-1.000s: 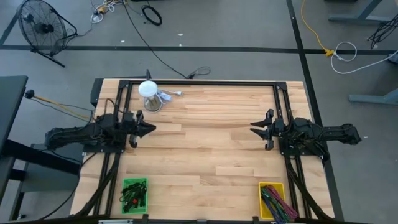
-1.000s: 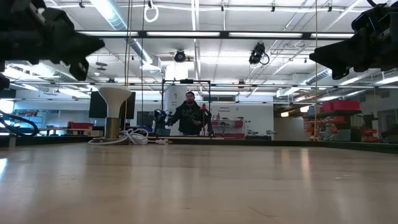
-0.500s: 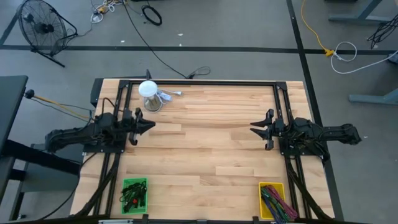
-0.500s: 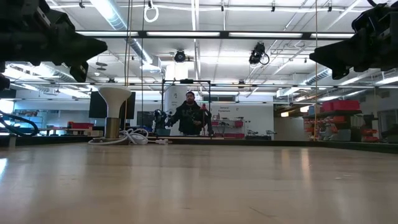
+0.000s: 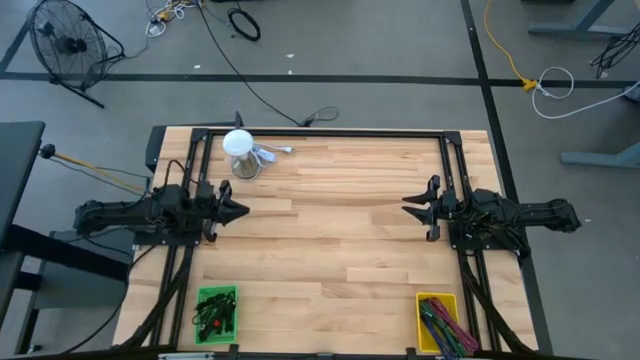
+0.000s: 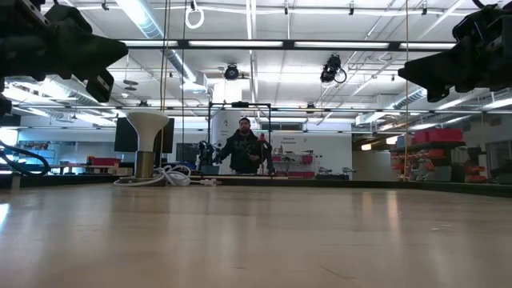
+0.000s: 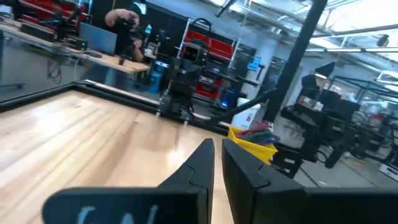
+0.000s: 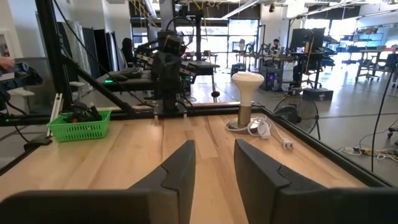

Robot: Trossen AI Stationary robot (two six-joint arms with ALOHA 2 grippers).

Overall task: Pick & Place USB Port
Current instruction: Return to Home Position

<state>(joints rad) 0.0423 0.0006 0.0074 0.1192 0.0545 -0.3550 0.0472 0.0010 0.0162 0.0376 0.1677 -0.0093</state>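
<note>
The sorting looks finished, and the step in hand is the return to rest. The dark charger cables lie in the green bin at the near left corner of the table, and the coloured cables lie in the yellow bin at the near right corner. The left claw hangs above the table's left side, its fingers pressed almost together on nothing. The right claw hangs above the right side, spread and empty. A white mushroom-shaped stand with a loose white cord sits at the far left, well apart from both. I judge that the next move only needs each arm to fold back and settle.
</note>
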